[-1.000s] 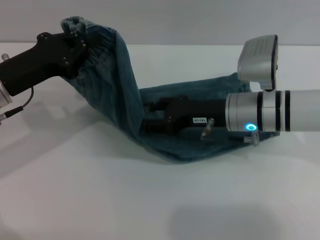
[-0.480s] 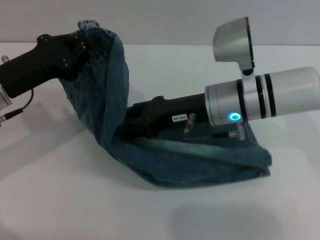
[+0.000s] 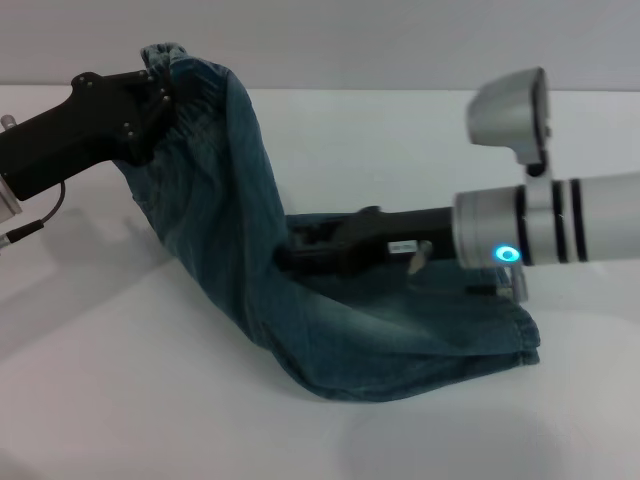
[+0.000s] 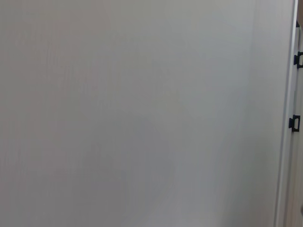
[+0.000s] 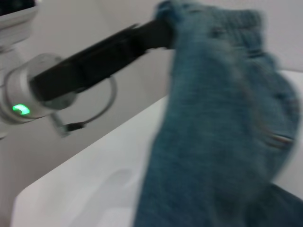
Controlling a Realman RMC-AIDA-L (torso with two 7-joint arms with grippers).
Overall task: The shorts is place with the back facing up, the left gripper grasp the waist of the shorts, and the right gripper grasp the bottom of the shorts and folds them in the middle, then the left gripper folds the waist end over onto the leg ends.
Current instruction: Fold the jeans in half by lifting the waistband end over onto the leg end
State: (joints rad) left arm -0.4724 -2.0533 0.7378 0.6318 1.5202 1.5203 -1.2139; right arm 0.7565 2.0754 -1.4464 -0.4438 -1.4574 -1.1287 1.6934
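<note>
The left pincer [image 3: 160,85] holds the limp, heavy shorts [image 3: 300,300] by the waist; the right pincer's [image 3: 290,255] grip can't be told.

The head view looks forward and down over the white table [image 3: 150,400]. The right wrist view sits close — sharing the shorts [image 3: 240,200] and left gripper [image 3: 160,85]. The left wrist view faces blank surface.

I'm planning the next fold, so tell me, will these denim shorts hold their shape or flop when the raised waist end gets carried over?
Probably floppy: the shorts hang in a slack curve from the left gripper down to the table. They look fairly heavy for cloth, sagging steeply. The lower part lies on the table beneath the right gripper, so they'll likely drag along rather than slide off.
</note>
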